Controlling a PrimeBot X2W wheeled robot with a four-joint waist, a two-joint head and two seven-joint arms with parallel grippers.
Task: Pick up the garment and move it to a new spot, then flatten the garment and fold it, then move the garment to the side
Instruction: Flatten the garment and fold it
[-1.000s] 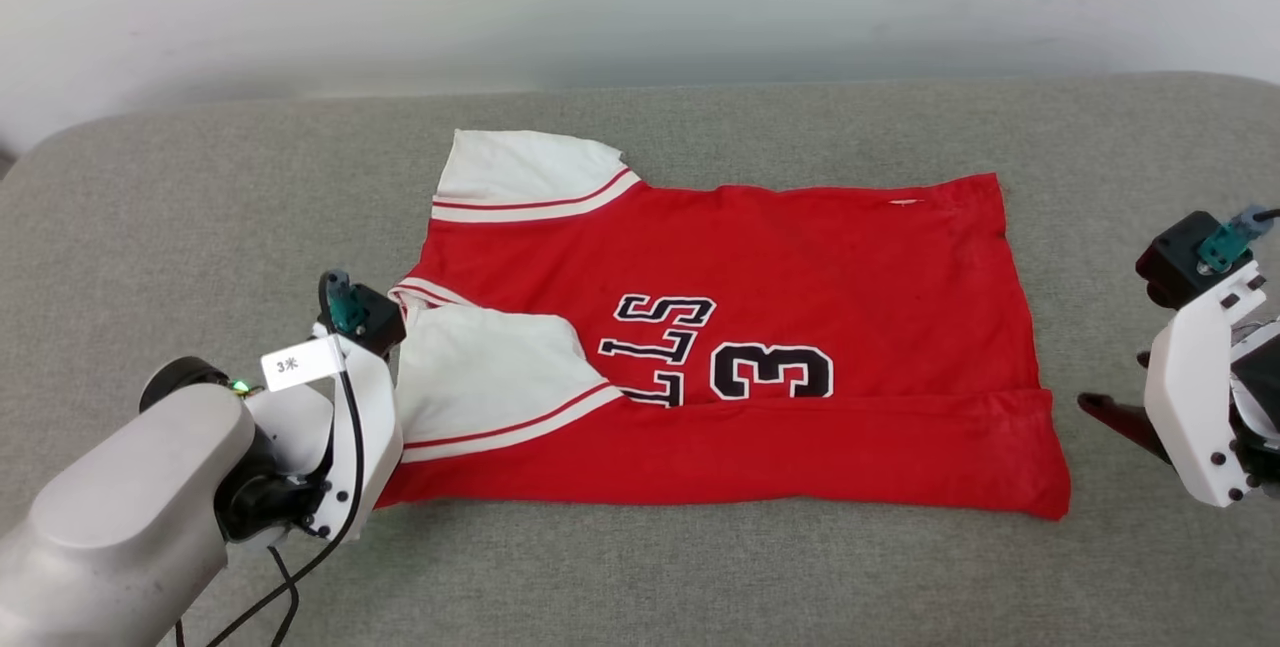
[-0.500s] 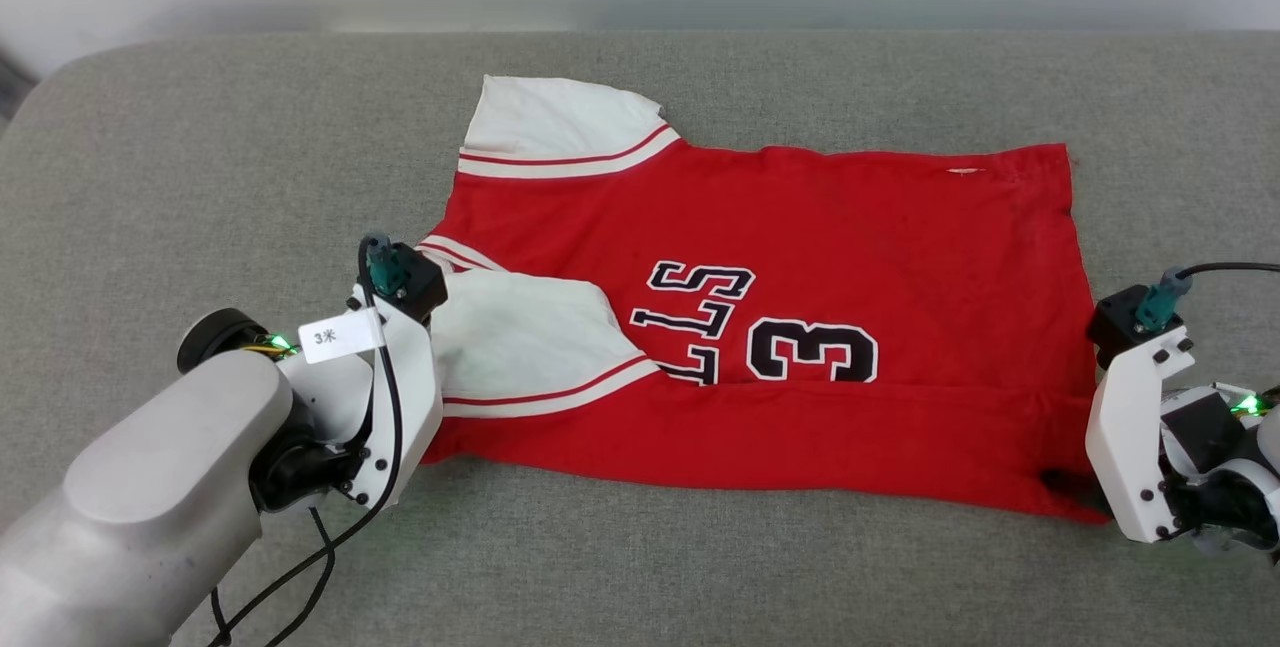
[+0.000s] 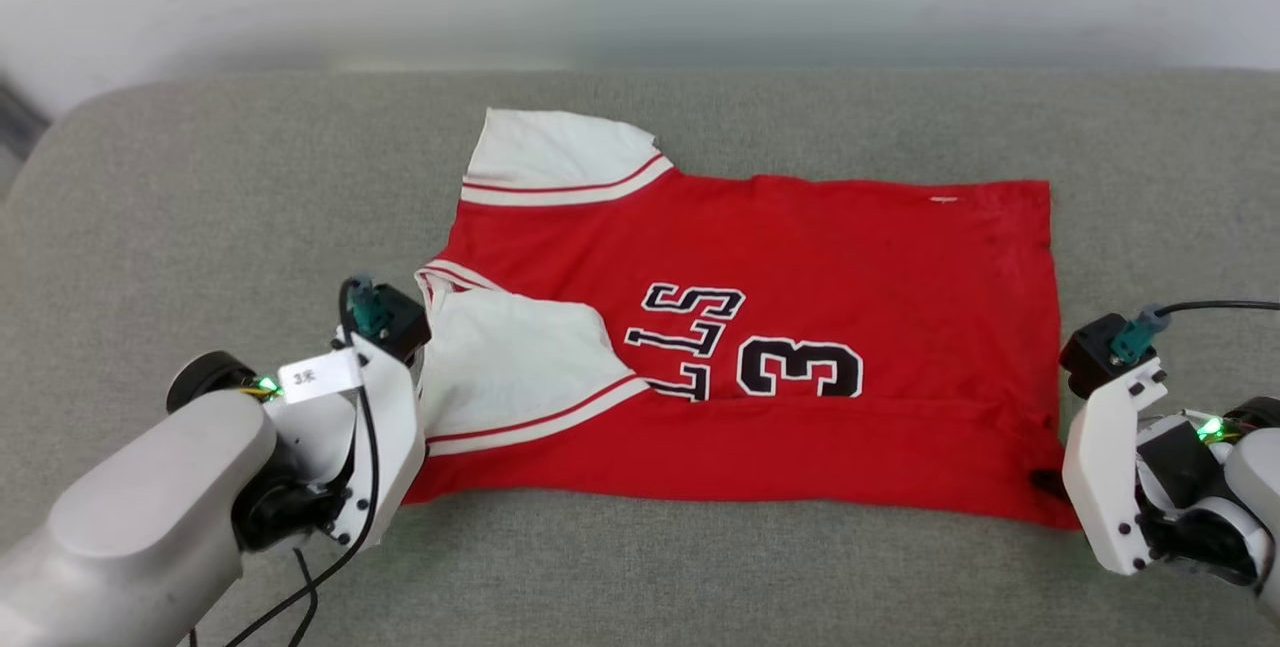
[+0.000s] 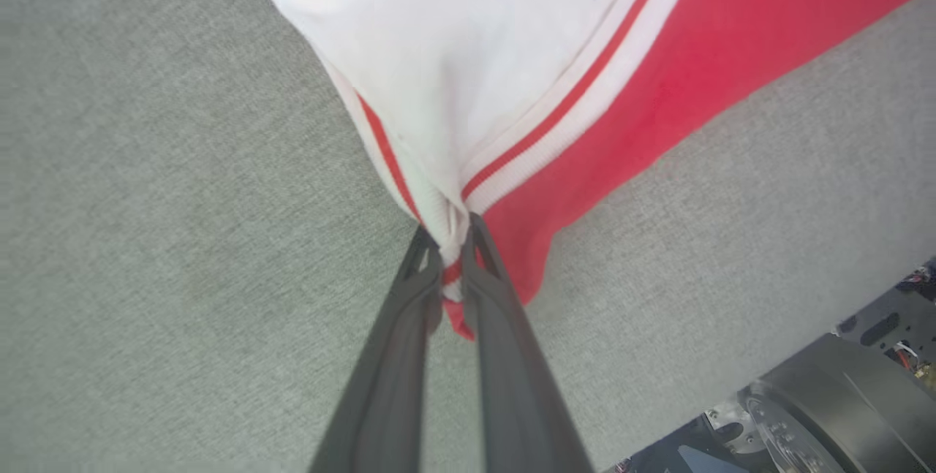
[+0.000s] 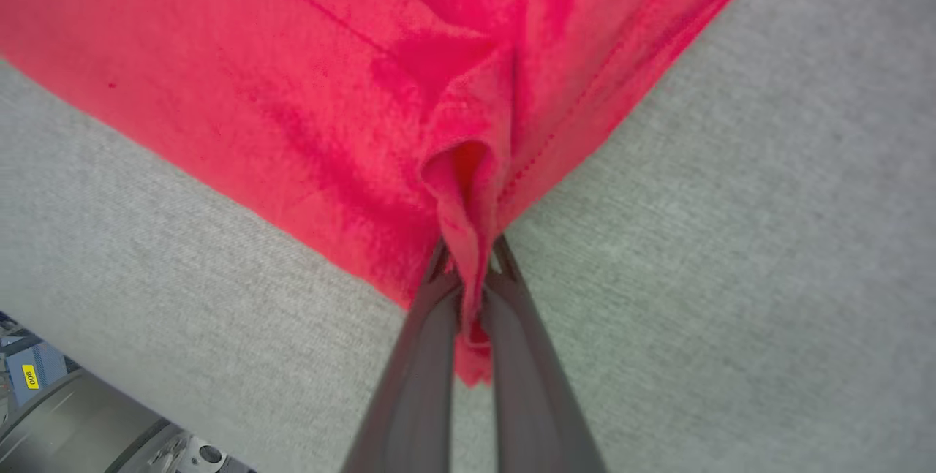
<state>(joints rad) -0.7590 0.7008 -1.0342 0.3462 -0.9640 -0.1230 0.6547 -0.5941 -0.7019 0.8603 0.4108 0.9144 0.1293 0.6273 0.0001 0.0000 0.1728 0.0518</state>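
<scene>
Seen from my head, the red thin-fabric jersey with white sleeves and dark numerals (image 3: 800, 257) lies spread on the grey fabric cushion (image 3: 200, 177), with its near long edge folded over. At my left wrist, my left claw (image 4: 453, 243) is clenched on the striped sleeve corner. At my right wrist, my right claw (image 5: 472, 254) grasps the jersey's red corner, and the cloth bunches there.

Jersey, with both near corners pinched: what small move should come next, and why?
Probably raise both corners together, just clear of the cushion. The left gripper is shut on the sleeve-side corner and the right gripper on the hem corner of the jersey, which lies flat; an even lift should keep the near edge straight for folding.
</scene>
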